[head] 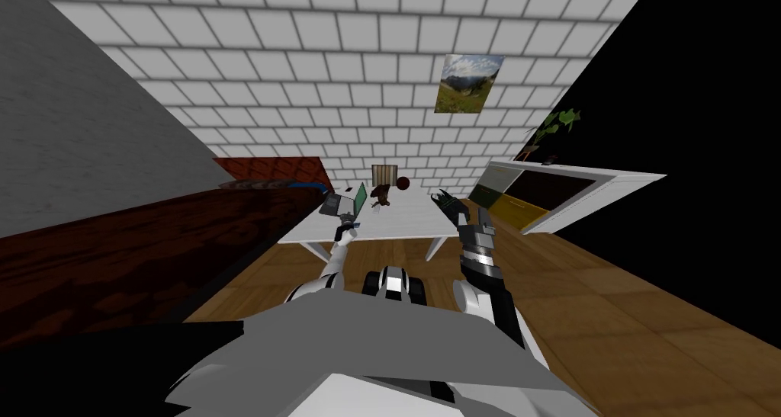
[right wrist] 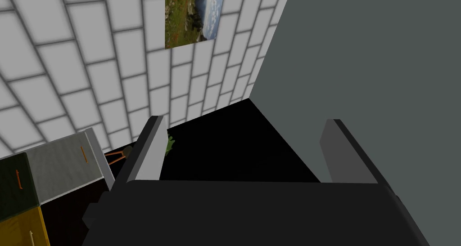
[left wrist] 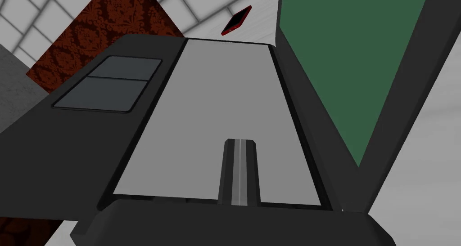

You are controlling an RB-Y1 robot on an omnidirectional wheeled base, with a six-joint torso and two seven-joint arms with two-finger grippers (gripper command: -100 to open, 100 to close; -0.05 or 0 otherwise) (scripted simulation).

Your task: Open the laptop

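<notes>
Left gripper [left wrist: 240,172] sits right under my lens, its two blades clenched together on nothing, lying over the grey keyboard deck of the laptop [left wrist: 211,113]. That laptop stands toward the left end of the white table [head: 404,223], and its lid [left wrist: 355,63] is up, green screen showing, well clear of the deck. So I judge the opening as good as done; what is left is perhaps a touch more swing, then drawing the arm out. Right gripper [right wrist: 243,135] hangs raised by the table's right side, blades spread, holding nothing.
</notes>
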